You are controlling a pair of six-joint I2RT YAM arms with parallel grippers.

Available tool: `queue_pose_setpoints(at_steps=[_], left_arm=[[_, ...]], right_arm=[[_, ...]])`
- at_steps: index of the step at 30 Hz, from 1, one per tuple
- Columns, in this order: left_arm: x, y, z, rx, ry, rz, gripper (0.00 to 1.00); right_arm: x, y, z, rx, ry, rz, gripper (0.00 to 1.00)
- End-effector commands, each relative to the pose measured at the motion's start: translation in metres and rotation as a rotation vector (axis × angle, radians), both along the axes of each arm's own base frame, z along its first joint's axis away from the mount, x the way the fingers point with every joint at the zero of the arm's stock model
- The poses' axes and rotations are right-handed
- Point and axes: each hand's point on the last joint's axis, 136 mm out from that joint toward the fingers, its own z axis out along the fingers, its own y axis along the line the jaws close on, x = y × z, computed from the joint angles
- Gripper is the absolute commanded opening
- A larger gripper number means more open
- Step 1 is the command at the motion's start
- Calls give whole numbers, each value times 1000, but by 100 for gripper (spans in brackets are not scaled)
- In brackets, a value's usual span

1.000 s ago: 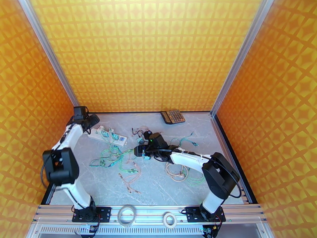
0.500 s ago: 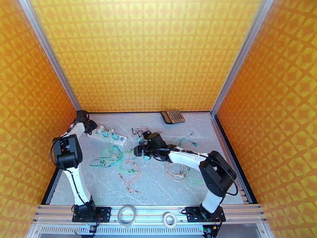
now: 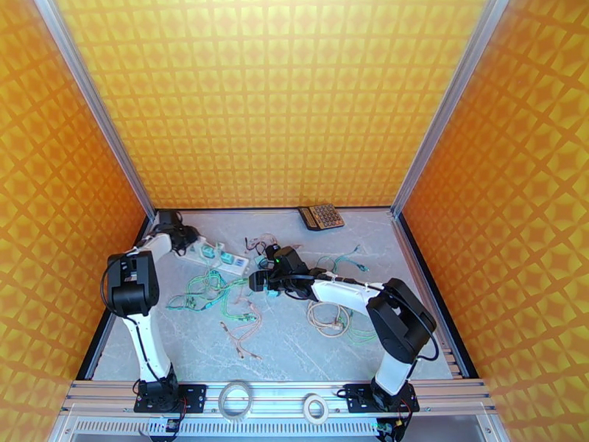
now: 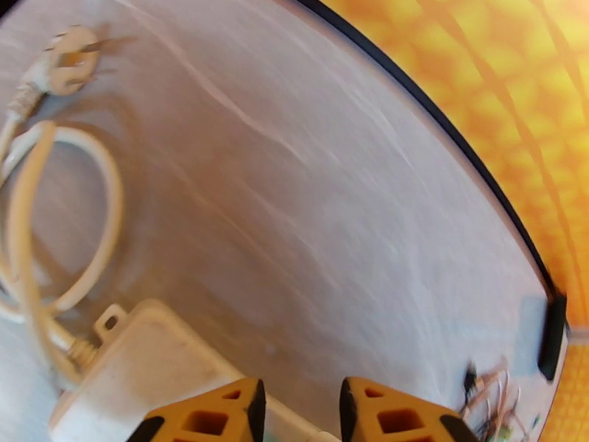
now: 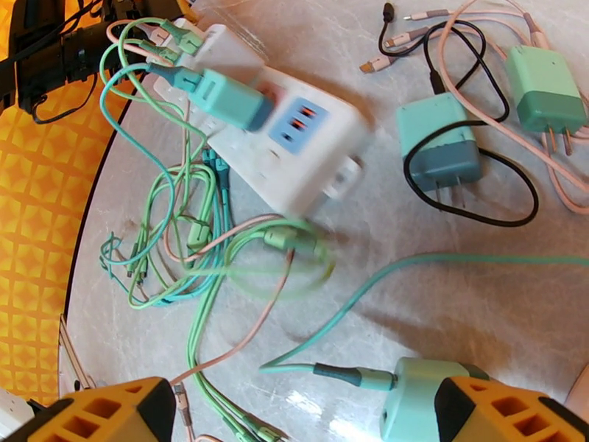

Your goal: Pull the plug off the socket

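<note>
So the chunky teal plug (image 5: 221, 97) is seated in the long white plastic power strip (image 5: 302, 160). It's out ahead of the right gripper (image 5: 305, 408), past its fingertips and a bit toward the finger on the left of its wrist view. That gripper's yellow jaws are spread wide with nothing clamped, though a loose mint-green charger block (image 5: 416, 395) sits right against the other finger. The strip's long axis runs diagonally away toward the left gripper (image 4: 298, 408), which is parked over the cord end. Those jaws are down to a narrow gap, and honestly I can't tell if they're pinching the casing. My guess: left braces the strip, right reaches forward for the plug.
</note>
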Motion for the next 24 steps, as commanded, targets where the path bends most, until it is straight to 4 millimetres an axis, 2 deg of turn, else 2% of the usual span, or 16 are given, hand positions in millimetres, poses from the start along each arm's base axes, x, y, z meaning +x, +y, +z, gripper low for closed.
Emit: queue_pose_setpoints(at_steps=[1,5,15,18,21,24], left_arm=[[-11,-54,8,-57,2,-117,34],[-18,-85,10,-84,1,-145,36],[-41,-140,11,-140,1,-191,37],[-50,-153,13,-152,0,-202,37],[-58,-165,15,-145,1,-217,38],[-65,-169,16,-127,8,-228,41]], right_arm=[[-7,-10,7,-37,-33,2,98],[-9,-20,5,-82,-55,-3,99],[-8,-49,5,-178,-137,-62,99],[-8,-56,9,-198,-174,-65,98],[-12,-55,14,-192,-200,-29,98],[-17,-52,19,-178,-219,20,93]])
